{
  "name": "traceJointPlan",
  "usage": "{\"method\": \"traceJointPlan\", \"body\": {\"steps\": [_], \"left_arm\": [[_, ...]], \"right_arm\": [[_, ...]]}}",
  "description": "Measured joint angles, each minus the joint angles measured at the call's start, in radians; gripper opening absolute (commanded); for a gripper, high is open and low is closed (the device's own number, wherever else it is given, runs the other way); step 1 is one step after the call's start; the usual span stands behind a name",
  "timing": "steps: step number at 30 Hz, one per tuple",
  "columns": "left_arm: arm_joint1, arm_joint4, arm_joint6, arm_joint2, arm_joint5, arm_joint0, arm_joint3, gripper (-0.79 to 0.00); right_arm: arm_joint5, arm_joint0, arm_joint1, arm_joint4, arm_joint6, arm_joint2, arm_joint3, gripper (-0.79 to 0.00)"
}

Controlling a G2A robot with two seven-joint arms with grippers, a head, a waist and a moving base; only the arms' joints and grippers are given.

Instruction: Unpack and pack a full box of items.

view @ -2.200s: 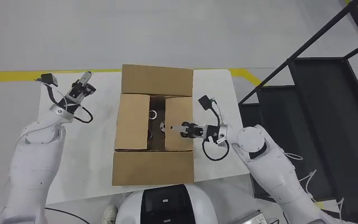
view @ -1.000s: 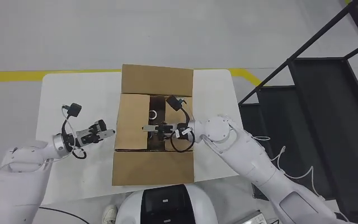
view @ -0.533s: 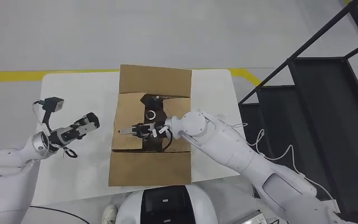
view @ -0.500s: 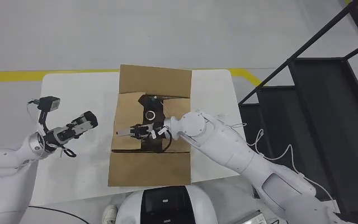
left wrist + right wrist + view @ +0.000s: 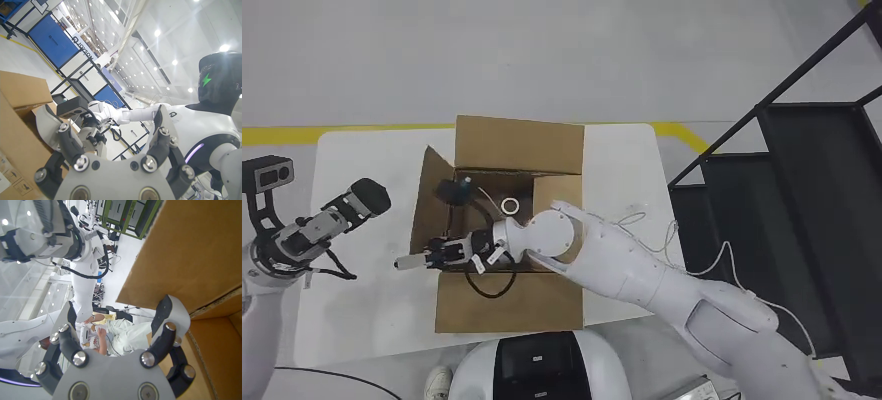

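White surface (image 5: 382, 310) spreads below my top camera, with grey floor (image 5: 542, 60), a yellow line (image 5: 372, 130) and black stairs (image 5: 802, 150) beyond it. At the middle of that surface I see the box (image 5: 482, 310), opened up. Its two long flaps (image 5: 522, 143) are folded outward and lie flat, the left flap (image 5: 430, 195) stands tilted up, and the right flap (image 5: 560, 190) lies over part of the opening. Down in the dark interior I can make out one pale ring (image 5: 510, 206); what else is in there I cannot tell. My right arm (image 5: 622, 265) lies across the box from the right side. The right end effector (image 5: 408, 264) pokes out past the box's left wall near the front left corner, beside the near end of the raised left flap. From its wrist camera I see it released, fingers spread and nothing between them. One fingertip (image 5: 164, 308) sits right at the edge of a cardboard flap, though I cannot tell whether it touches. My left end effector (image 5: 103, 113) hangs over the left part of the surface, apart from the box and facing it, also released, fingers wide and gripping nothing.
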Motion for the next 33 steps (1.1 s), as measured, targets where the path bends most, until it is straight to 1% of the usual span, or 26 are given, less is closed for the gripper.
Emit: {"method": "traceJointPlan", "body": {"steps": [2,4,7,11,14,17,20,21,23,25,27,30,33], "left_arm": [[0.002,0.009,-0.005,0.006,0.005,0.005,0.0,0.0],[0.003,0.023,-0.01,0.023,0.01,0.004,0.018,0.0],[0.004,0.039,-0.025,0.054,0.025,-0.016,0.061,0.0],[0.003,0.068,-0.031,0.096,0.031,-0.059,0.162,0.0],[-0.003,0.11,-0.015,0.138,0.015,-0.106,0.243,0.0],[-0.011,0.152,0.0,0.186,0.014,-0.154,0.326,0.0],[-0.02,0.214,0.023,0.236,0.03,-0.213,0.407,0.0],[-0.023,0.245,0.037,0.255,0.04,-0.235,0.432,0.0],[-0.028,0.297,0.068,0.278,0.047,-0.265,0.465,0.0],[-0.033,0.36,0.11,0.3,0.061,-0.306,0.502,0.0],[-0.037,0.396,0.118,0.317,0.076,-0.345,0.537,0.0],[-0.047,0.43,0.114,0.361,0.081,-0.379,0.579,0.0],[-0.063,0.452,0.123,0.422,0.084,-0.406,0.607,0.0]], "right_arm": [[0.018,0.017,-0.023,0.011,-0.006,-0.022,0.045,0.0],[0.035,0.033,-0.049,0.02,-0.012,-0.041,0.092,0.0],[0.03,0.047,-0.076,0.024,-0.012,-0.055,0.161,0.0],[-0.003,0.05,-0.092,0.019,0.002,-0.05,0.22,0.0],[-0.011,0.04,-0.088,-0.001,0.016,-0.036,0.22,0.0],[-0.027,0.015,-0.066,-0.019,0.03,0.008,0.176,0.0],[-0.044,-0.038,-0.025,-0.031,0.055,0.079,0.087,0.0],[-0.045,-0.065,-0.006,-0.042,0.063,0.115,0.045,0.0],[-0.04,-0.114,0.025,-0.068,0.069,0.174,-0.028,0.0],[-0.029,-0.187,0.062,-0.084,0.087,0.252,-0.127,0.0],[-0.017,-0.269,0.097,-0.095,0.117,0.338,-0.23,0.0],[0.0,-0.385,0.139,-0.117,0.146,0.457,-0.364,0.0],[0.016,-0.482,0.167,-0.137,0.167,0.555,-0.465,0.0]]}}
